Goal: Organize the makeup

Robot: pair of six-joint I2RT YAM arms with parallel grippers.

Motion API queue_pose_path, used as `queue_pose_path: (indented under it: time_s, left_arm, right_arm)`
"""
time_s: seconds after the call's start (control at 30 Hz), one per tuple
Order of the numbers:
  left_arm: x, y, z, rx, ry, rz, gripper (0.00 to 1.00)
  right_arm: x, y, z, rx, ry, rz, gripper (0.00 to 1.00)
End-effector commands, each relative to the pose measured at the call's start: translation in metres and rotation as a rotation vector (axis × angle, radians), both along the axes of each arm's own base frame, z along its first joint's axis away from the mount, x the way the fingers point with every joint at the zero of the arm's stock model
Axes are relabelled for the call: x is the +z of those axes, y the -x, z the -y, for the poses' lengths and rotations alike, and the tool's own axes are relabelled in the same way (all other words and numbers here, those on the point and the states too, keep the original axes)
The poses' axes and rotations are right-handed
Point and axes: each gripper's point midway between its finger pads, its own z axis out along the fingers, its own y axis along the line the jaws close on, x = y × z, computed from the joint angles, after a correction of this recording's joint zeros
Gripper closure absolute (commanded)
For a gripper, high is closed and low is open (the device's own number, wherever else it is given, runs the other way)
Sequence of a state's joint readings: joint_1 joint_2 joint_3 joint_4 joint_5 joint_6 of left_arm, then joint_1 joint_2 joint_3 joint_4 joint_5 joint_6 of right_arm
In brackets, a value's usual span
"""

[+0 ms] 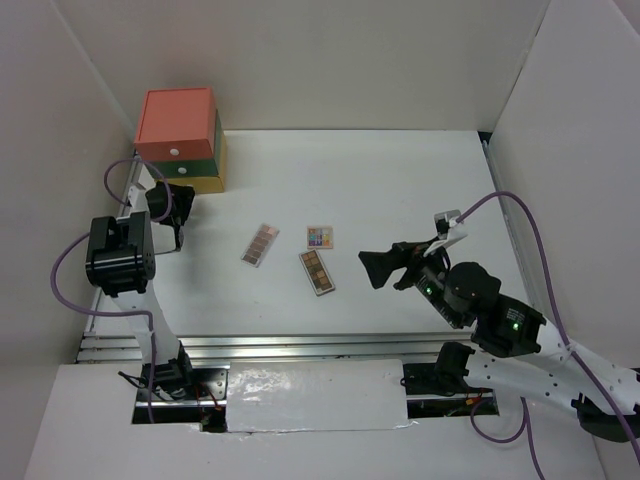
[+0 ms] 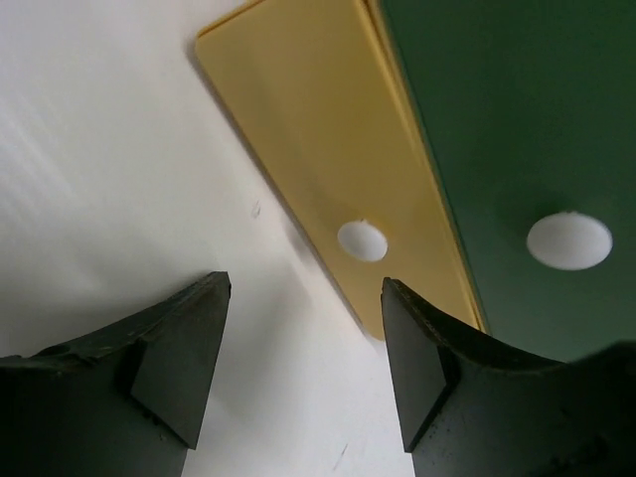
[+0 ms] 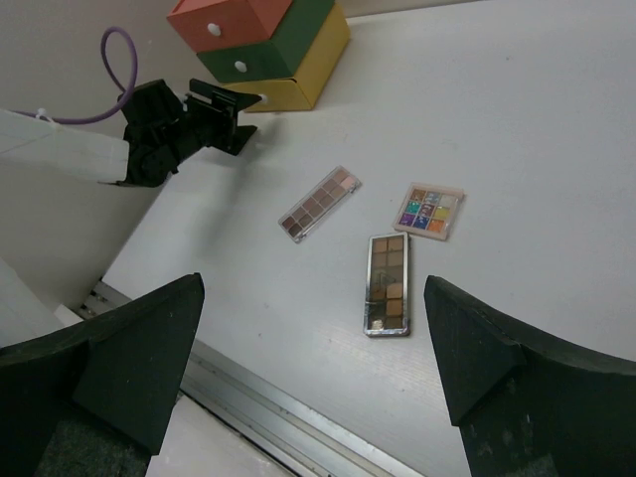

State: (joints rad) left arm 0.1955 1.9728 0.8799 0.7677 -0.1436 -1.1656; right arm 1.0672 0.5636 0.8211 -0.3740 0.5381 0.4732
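Note:
Three flat palettes lie mid-table: a pinkish palette (image 1: 260,244) (image 3: 319,203), a brown palette (image 1: 317,272) (image 3: 388,283) and a small multicolour palette (image 1: 320,237) (image 3: 430,210). My right gripper (image 1: 372,268) (image 3: 313,368) is open and empty, raised above the table just right of the brown palette. My left gripper (image 1: 186,196) (image 2: 303,358) is open and empty, low over the table, its fingers facing the yellow bottom drawer (image 2: 328,169) with its white knob (image 2: 362,240). Puffs, tube and compact are out of view.
The stacked drawer box (image 1: 180,138) (image 3: 263,45), coral over green over yellow, stands at the back left with all drawers shut. White walls enclose the table. A metal rail (image 1: 300,347) runs along the near edge.

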Motion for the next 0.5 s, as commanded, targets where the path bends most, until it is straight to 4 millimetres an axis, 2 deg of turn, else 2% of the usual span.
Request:
queue_pose_path:
  time_s: [0.0, 0.03, 0.07, 0.13, 0.17, 0.23, 0.47]
  left_arm:
    - [0.026, -0.02, -0.005, -0.07, -0.132, 0.053, 0.26]
    - [0.027, -0.022, -0.003, -0.097, -0.142, 0.045, 0.26]
    - [0.037, -0.029, -0.004, -0.106, -0.158, 0.049, 0.27]
    - [0.034, -0.031, -0.005, -0.137, -0.202, 0.002, 0.27]
    - [0.04, -0.038, -0.007, -0.143, -0.217, 0.004, 0.28]
    - [0.042, -0.043, -0.009, -0.163, -0.249, -0.015, 0.33]
    - [0.035, -0.045, -0.007, -0.201, -0.256, -0.03, 0.4]
  right_arm:
    - [0.01, -0.001, -0.003, 0.012, -0.036, 0.035, 0.0]
    - [0.009, 0.0, -0.004, 0.015, -0.035, 0.034, 0.0]
    - [0.009, 0.0, -0.005, 0.02, -0.035, 0.035, 0.0]
    - [0.009, 0.001, -0.005, 0.026, -0.038, 0.037, 0.0]
    - [0.01, 0.002, -0.004, 0.031, -0.043, 0.039, 0.0]
    - [0.012, 0.003, -0.003, 0.032, -0.057, 0.048, 0.0]
    - [0.01, 0.005, 0.0, 0.03, -0.064, 0.055, 0.0]
